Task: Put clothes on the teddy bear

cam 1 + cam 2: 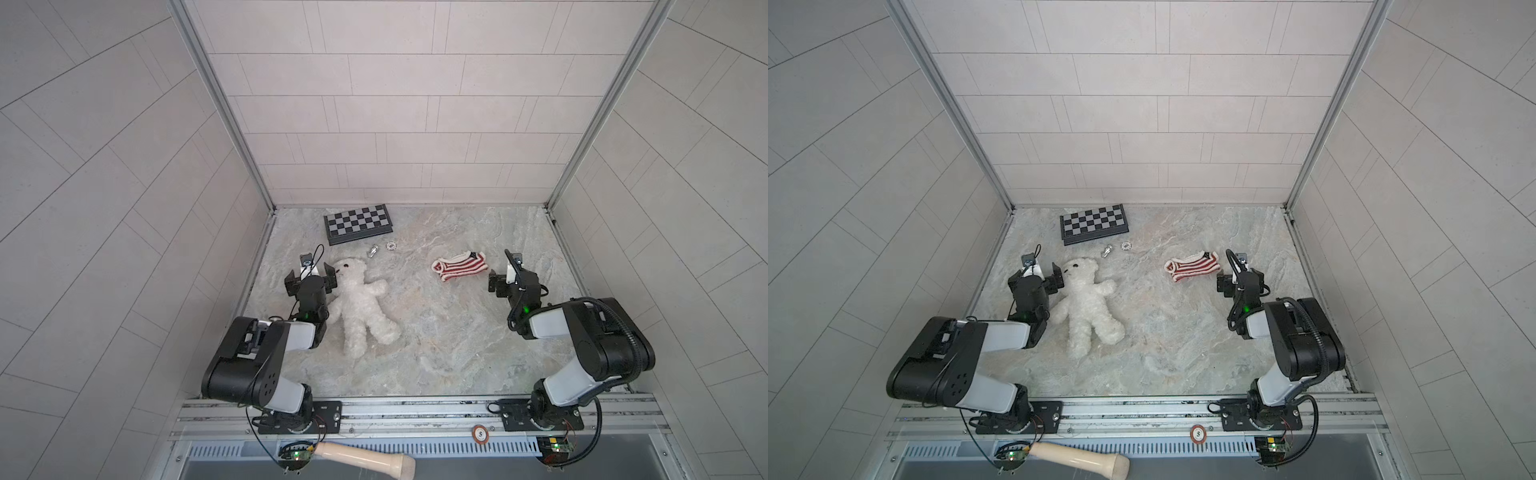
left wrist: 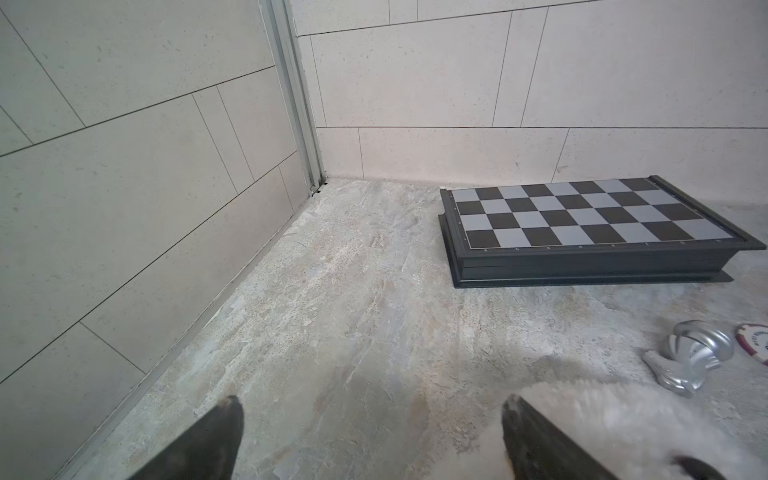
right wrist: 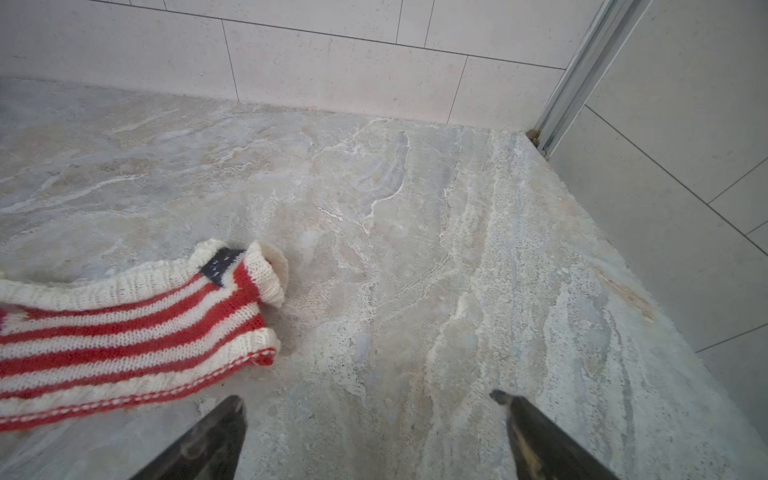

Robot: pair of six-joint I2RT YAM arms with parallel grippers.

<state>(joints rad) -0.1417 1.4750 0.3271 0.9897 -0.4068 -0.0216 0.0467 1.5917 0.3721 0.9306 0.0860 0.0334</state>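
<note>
Teddy bear (image 1: 359, 303) lies face-up on the marbled surface (image 1: 436, 340), long axis far-to-near, head just beside left pincer (image 1: 311, 274), wide & empty, fluffy pile brushing one finger (image 2: 540, 440). Ribbed red/white knit sweater (image 1: 459, 266), limp, lies crosswise just inboard of right pincer (image 1: 511, 280), also wide & empty, so R arm is nearer it.
</note>
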